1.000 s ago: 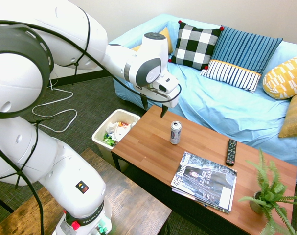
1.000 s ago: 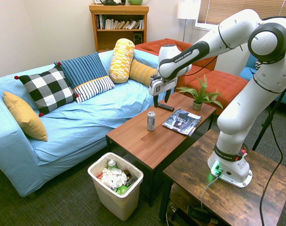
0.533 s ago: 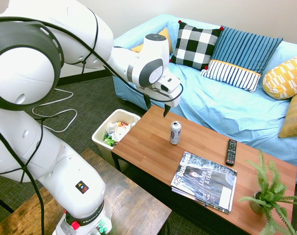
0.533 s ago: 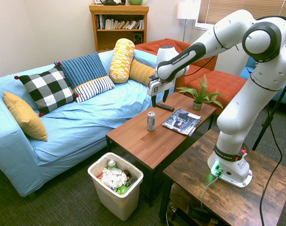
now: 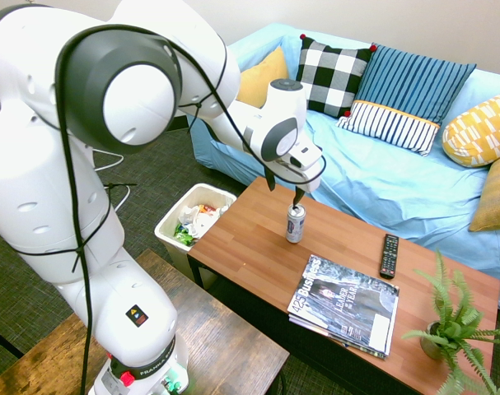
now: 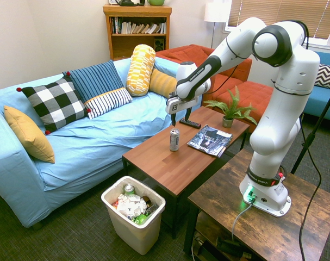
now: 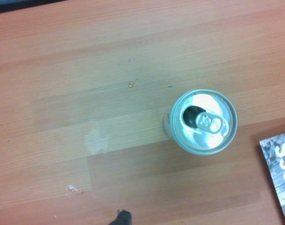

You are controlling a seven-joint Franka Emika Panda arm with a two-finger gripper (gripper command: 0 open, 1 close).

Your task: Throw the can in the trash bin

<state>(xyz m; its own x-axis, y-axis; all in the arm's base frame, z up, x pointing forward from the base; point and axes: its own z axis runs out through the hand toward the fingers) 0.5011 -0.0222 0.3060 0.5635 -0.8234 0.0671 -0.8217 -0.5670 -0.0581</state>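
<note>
Since the end effector (image 5: 283, 188), fingers spread and empty, had shifted rightward to hover above the can (image 5: 295, 223) at mid-frame, grasping looked imminent.

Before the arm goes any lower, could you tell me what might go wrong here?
The end effector hangs open above the can, apparently a little off-centre, so one finger might clip the rim and tip the slim, upright can. The can is opened, so any leftover liquid could spill on the table or the magazine.
</note>
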